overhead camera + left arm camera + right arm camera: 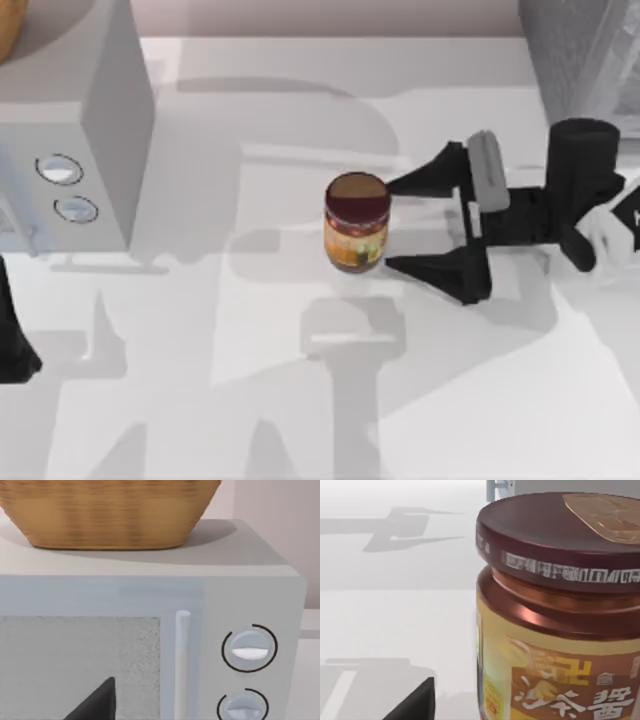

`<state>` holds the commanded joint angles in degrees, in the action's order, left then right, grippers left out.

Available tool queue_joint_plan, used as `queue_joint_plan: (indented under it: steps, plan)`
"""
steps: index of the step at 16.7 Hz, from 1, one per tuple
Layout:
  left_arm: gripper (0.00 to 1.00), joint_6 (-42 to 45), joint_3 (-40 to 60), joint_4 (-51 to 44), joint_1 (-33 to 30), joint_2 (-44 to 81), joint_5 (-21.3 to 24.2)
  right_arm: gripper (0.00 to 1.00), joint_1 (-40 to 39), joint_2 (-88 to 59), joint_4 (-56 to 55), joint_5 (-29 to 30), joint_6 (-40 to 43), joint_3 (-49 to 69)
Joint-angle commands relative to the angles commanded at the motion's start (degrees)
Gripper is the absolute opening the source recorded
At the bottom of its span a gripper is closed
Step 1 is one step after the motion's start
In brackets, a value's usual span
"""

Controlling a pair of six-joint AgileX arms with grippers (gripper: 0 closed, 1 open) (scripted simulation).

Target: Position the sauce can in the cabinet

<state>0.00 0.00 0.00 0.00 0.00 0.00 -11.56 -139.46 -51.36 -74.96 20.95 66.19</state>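
Here the sauce can (356, 222) stands upright on the white table (300, 400), about mid-table and well apart from the microwave-like cabinet (85, 130) at the top view's left. The right gripper (388, 226) has its two dark fingers spread wide, one tip just beside the can's far side and the other just beside its near side, so the can sits at the mouth of the released jaws rather than deep between them. I cannot tell whether either tip touches the label; nothing is clenched. That straddling pose looks like the set-up for a side grasp: the fingers come in level with the can's body, below the maroon lid, where the wall is straight and a squeeze should hold. The right wrist view agrees, with the lid (560, 535) and the yellow-orange label close before the camera and a dark fingertip (415, 702) low in the picture.

The left arm (12, 335) is parked at the table's left edge, in front of the cabinet. Its wrist camera faces the cabinet's door, with a pale vertical handle (183, 665) and two round knobs (249, 649), and a wicker basket (107, 512) resting on top. Whether the left gripper is open I cannot tell.

I judge the task to be at its start: the can is not yet gripped, and the cabinet door appears closed.
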Motion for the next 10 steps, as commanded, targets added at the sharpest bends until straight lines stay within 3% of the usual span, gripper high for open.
queue_joint_plan:
  steps: [10]
  plan:
    - [1.0,0.0,0.0,0.0,0.0,0.0,0.0,1.0,-7.8,-4.3,-6.7,7.2,-7.6,5.0]
